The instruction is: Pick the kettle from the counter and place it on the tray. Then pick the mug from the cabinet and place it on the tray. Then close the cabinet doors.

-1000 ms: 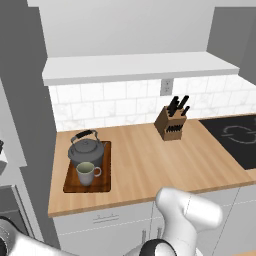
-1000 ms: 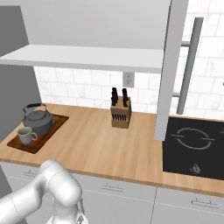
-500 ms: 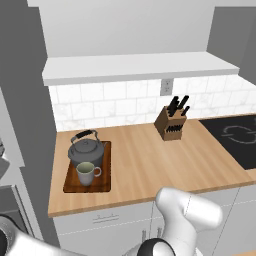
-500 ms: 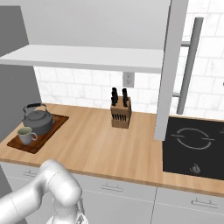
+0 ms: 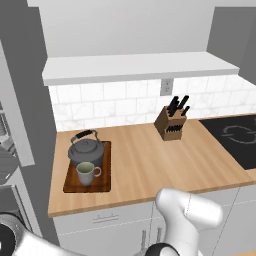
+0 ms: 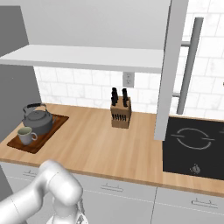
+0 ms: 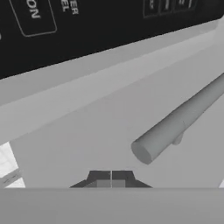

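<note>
The dark grey kettle (image 5: 86, 150) (image 6: 38, 121) stands upright on the far end of the brown tray (image 5: 103, 186) (image 6: 58, 120), at the left end of the wooden counter (image 5: 145, 162) (image 6: 100, 146). The grey-green mug (image 5: 86, 173) (image 6: 26, 135) stands on the tray just in front of the kettle. Above, the cabinet's white shelf (image 5: 140, 67) (image 6: 87, 57) is bare. The right cabinet door (image 6: 169, 65) hangs open, its bar handle (image 6: 191, 61) facing out. My gripper (image 7: 111, 177) is shut on nothing, close to a light grey front with a round bar handle (image 7: 179, 121).
A wooden knife block (image 5: 172, 123) (image 6: 120, 111) stands by the tiled wall mid-counter. The black hob (image 5: 235, 140) (image 6: 192, 146) lies to the right. In the hand view a black panel with white lettering (image 7: 87, 22) runs above the grey front.
</note>
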